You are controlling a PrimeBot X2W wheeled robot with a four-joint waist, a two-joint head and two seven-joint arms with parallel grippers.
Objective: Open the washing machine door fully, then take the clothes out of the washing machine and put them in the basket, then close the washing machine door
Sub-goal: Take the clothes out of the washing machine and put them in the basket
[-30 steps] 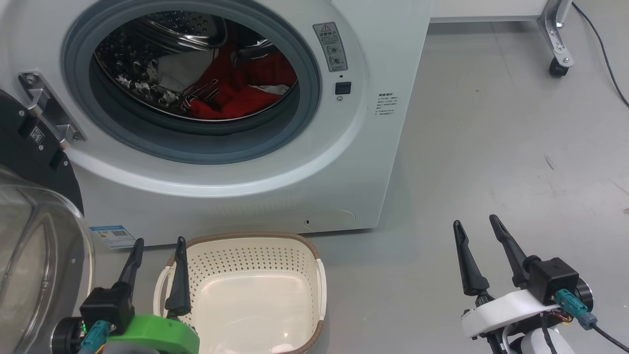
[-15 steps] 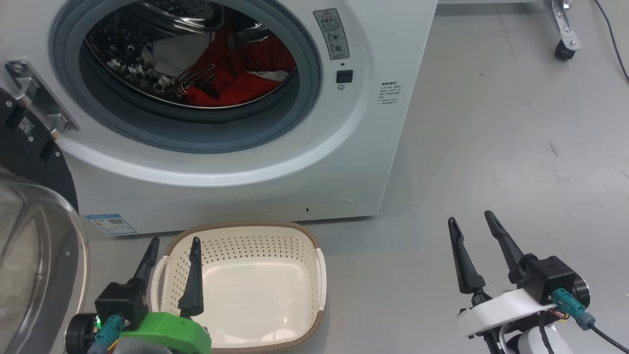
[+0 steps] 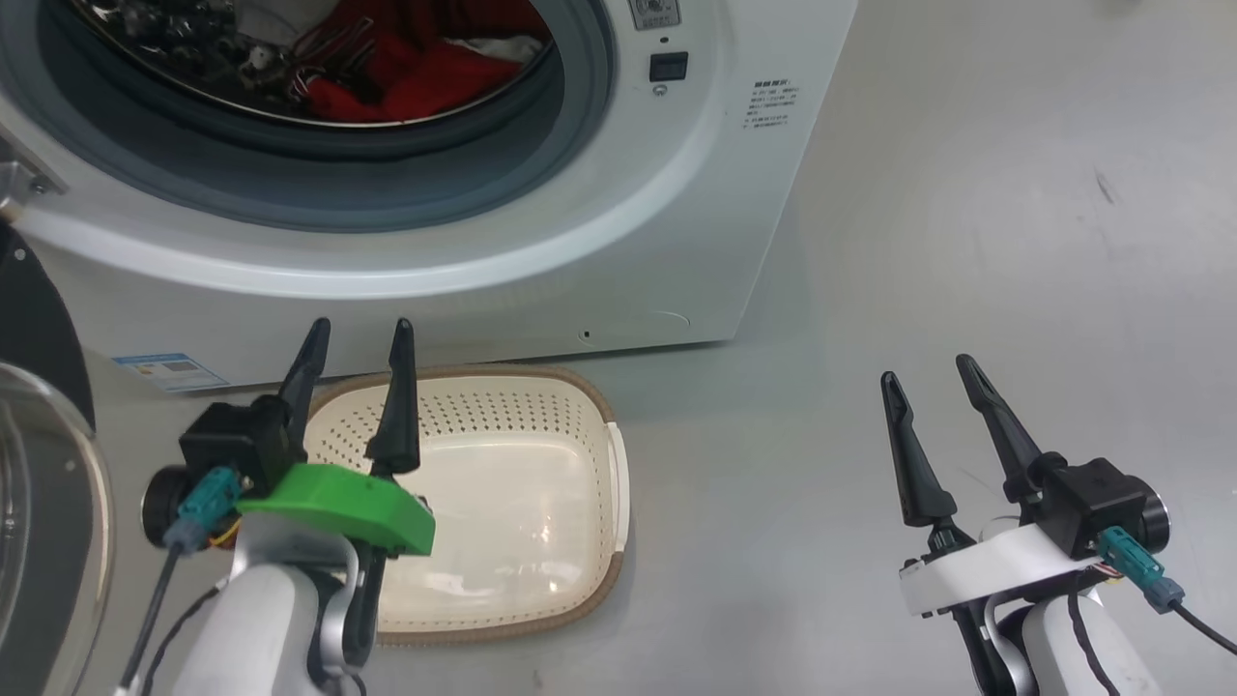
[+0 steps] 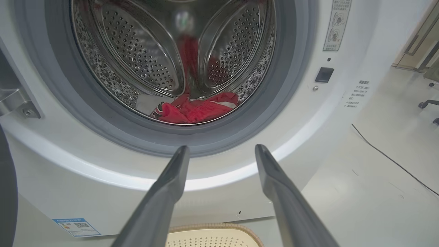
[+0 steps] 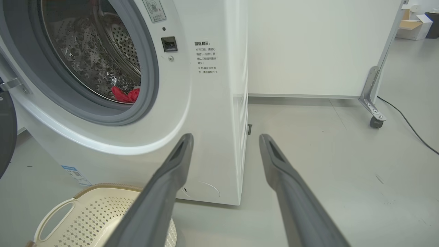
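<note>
Floor [image 3: 966,242]: camera dipped; left hand [image 3: 359,329] seemingly nearer washing machine [image 3: 676,242].

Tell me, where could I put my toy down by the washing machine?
The grey floor right of the washing machine, up to the right gripper, is bare. The basket has nothing in it either. It is crowded on the left: the open washing machine door, the left gripper and the basket sit close together.
</note>
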